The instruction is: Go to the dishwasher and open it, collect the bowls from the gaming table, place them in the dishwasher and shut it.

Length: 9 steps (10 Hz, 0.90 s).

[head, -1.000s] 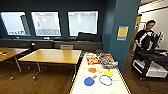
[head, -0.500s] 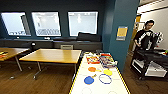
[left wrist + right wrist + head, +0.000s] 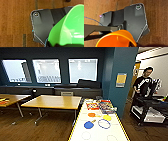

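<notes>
The gaming table [image 3: 82,129], white-topped with yellow edges and flat printed circles, stretches away just ahead in the head view. A large lime-green bowl [image 3: 70,27] hangs over the brown floor in the left wrist view, with my left gripper [image 3: 58,44] shut on its rim. In the right wrist view a small orange bowl [image 3: 116,40] also hangs above the floor, gripped at its edge by my right gripper [image 3: 134,43]. The dishwasher is out of view.
Colourful game boxes [image 3: 100,105] lie at the gaming table's far end. A wooden table [image 3: 53,102] stands to its left, another [image 3: 10,98] further left. A teal pillar [image 3: 120,84] rises on the right, and beyond it a person [image 3: 145,82] stands by a black cart [image 3: 150,109].
The head view has shifted only slightly. Both bowls stay in the grippers as far as the frames show.
</notes>
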Motion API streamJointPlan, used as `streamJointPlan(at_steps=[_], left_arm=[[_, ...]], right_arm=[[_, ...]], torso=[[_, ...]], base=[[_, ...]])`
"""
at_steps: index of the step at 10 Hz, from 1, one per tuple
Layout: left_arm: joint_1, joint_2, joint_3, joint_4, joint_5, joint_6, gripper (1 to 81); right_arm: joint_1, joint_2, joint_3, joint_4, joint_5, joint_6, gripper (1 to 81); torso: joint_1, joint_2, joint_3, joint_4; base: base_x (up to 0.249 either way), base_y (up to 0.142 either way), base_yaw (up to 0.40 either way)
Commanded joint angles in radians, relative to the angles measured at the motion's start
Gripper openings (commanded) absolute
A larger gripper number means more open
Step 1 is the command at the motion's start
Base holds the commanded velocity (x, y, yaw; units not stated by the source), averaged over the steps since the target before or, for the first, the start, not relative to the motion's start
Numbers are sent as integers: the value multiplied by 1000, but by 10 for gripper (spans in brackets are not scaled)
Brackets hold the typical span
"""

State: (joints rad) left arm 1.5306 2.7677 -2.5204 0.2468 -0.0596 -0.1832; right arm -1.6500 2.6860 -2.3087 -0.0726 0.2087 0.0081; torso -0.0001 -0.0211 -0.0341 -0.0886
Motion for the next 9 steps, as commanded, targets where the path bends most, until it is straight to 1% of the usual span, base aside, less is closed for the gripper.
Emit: streamJointPlan(at_steps=[1, 9], left_arm=[[-46, -23, -3, -1, 46, 2, 10], [-40, -19, -6, -1, 44, 2, 10]], right_arm=[[34, -16, -4, -18, -46, -2, 10], [29, -4, -15, -23, -45, -2, 10]], torso=[[0, 0, 0, 0], [0, 0, 0, 0]], base=[[-92, 0, 0], [-108, 0, 0]])
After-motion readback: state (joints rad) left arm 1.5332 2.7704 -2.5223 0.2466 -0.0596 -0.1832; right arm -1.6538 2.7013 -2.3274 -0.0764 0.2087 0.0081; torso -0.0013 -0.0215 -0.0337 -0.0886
